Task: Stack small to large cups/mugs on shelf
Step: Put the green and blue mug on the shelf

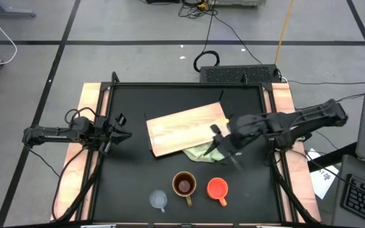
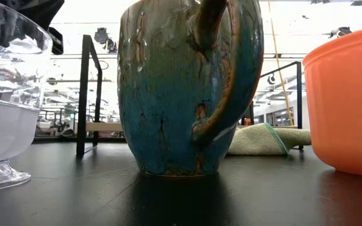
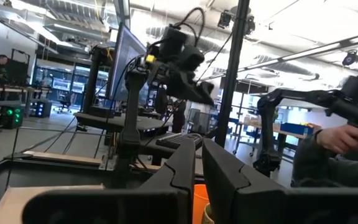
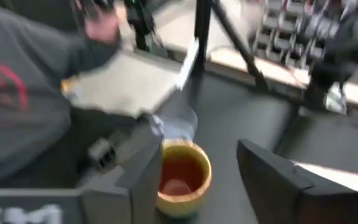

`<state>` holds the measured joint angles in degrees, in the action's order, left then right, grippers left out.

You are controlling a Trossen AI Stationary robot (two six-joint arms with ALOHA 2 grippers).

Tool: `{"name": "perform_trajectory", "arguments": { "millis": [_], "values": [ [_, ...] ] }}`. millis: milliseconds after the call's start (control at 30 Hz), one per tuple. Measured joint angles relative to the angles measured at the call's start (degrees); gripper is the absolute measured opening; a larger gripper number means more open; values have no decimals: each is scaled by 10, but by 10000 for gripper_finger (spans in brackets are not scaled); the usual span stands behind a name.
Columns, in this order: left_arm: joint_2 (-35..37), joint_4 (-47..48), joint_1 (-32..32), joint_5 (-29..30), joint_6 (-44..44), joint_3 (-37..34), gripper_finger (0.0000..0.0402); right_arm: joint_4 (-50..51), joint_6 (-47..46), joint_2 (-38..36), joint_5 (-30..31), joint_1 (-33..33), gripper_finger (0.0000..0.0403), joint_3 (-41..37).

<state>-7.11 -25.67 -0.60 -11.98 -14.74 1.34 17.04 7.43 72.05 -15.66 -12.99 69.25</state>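
Note:
Three cups stand on their bases in a row near the table's near edge: a small clear glass cup point(image 1: 159, 200), an olive-brown mug point(image 1: 184, 185) with a dark inside, and an orange mug point(image 1: 217, 189). The low view shows the glass cup point(image 2: 5, 94), the brown mug's blue-green glazed wall point(image 2: 187, 88) and the orange mug point(image 2: 347, 107) up close. The light-wood shelf board point(image 1: 185, 126) sits raised on a black frame mid-table. My right gripper point(image 1: 224, 151) is open and hovers by the board's right end, above a green cloth point(image 1: 201, 152). In its wrist view, the brown mug point(image 4: 182, 177) shows between the fingers, farther off. My left gripper point(image 1: 118, 128) is shut and waits at the table's left side.
The pale green cloth point(image 2: 263, 139) lies crumpled against the board's near right corner. A black frame post point(image 2: 87, 94) rises at the table's far side. People sit beyond the table: a hand point(image 3: 340, 137) and a grey sleeve point(image 4: 17, 93).

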Motion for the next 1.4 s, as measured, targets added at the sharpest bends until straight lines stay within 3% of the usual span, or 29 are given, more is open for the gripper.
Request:
{"name": "perform_trajectory", "arguments": {
  "millis": [133,333,533,633,967,1400],
  "values": [
    [0,-6,0,0,0,0,31,14,40,44,51,-5,232,13],
    [0,-38,0,15,0,0,31,-11,64,90,97,1,227,14],
    [0,-51,0,18,0,0,31,-25,18,137,95,33,218,14],
    [0,-40,0,18,16,0,31,-23,-3,156,60,44,218,16],
    [0,-24,0,19,68,0,31,-19,-29,219,45,42,220,74],
    [0,-30,0,15,68,0,31,-26,-9,220,50,17,217,79]
  ]
}}
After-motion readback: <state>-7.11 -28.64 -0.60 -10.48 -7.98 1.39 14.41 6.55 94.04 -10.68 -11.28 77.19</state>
